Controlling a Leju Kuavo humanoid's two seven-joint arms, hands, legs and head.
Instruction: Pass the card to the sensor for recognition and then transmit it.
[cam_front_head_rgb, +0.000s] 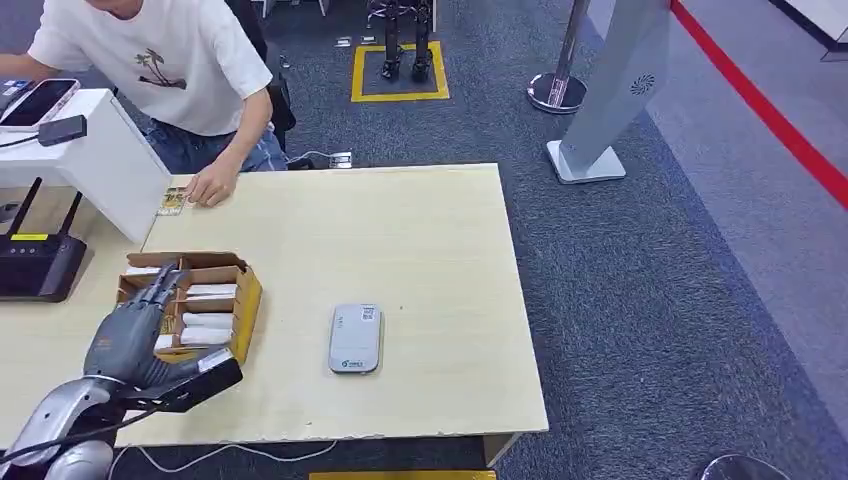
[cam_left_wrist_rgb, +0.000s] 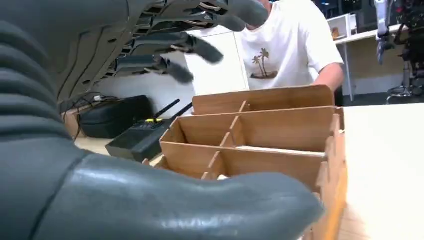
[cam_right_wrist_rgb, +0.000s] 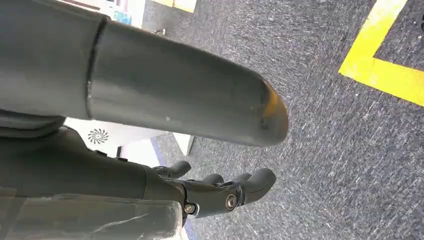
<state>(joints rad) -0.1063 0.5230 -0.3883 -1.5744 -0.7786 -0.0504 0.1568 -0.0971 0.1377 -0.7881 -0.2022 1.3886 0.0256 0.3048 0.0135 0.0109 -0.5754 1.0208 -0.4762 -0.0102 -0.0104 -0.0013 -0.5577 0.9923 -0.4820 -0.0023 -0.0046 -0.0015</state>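
Grey carpet surrounds the pale worktop (cam_front_head_rgb: 420, 230). I hold my left hand (cam_front_head_rgb: 135, 320) spread and empty over the wooden card box (cam_front_head_rgb: 235, 300). White cards (cam_front_head_rgb: 205, 322) lie flat in its slots; fingers may snag a divider or lift several. Right hand (cam_right_wrist_rgb: 215, 192) hangs loosely curled, empty. Sensor (cam_front_head_rgb: 356, 338) lies near.

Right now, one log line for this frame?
left hand: open over card box, nothing held | right hand: hanging over carpet, nothing held | sensor: on table, untouched | person's hand: on card at far edge
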